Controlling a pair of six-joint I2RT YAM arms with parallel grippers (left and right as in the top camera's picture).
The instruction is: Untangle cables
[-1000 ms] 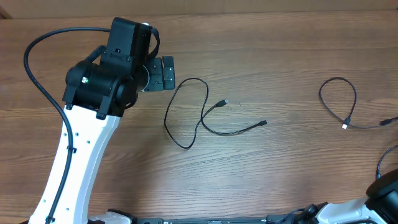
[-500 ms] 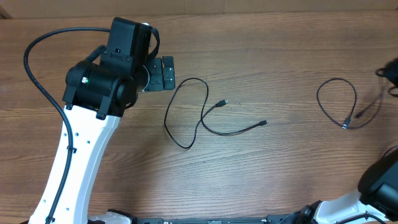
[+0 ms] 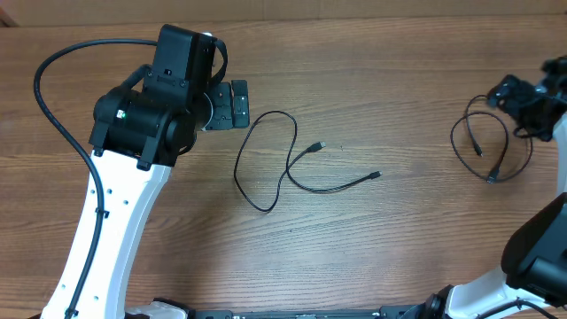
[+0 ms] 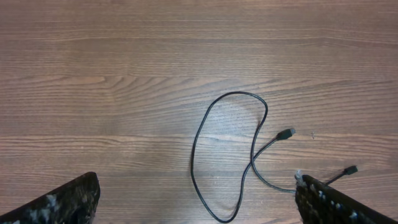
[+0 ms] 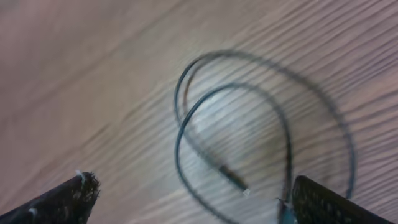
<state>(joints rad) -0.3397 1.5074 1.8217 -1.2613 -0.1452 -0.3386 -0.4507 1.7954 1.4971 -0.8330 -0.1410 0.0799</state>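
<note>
Two thin black cables lie apart on the wooden table [image 3: 399, 248]. One cable [image 3: 337, 189] curls in a loop at mid-table, both small plugs pointing right. It shows under the left wrist too as a cable [image 4: 236, 93] ahead of the jaws. My left gripper [image 3: 232, 105] [image 4: 196, 208] hovers just left of that loop, open and empty. The other cable [image 3: 490, 177] lies looped at the far right. My right gripper [image 3: 516, 99] [image 5: 193, 202] hangs over it, open, with a blurred cable [image 5: 178, 143] and its plug [image 5: 231, 176] below the jaws. One strand runs close beside the right finger [image 5: 336, 202].
The left arm's thick black wiring [image 3: 53, 106] arches over the table's left side. The right arm's base [image 3: 540, 257] fills the lower right corner. The table's far edge [image 3: 354, 18] runs along the top.
The right gripper has swung in from the right edge over the right cable and its jaws have opened. One end of that cable now lies inside its loop. The left arm is still.
</note>
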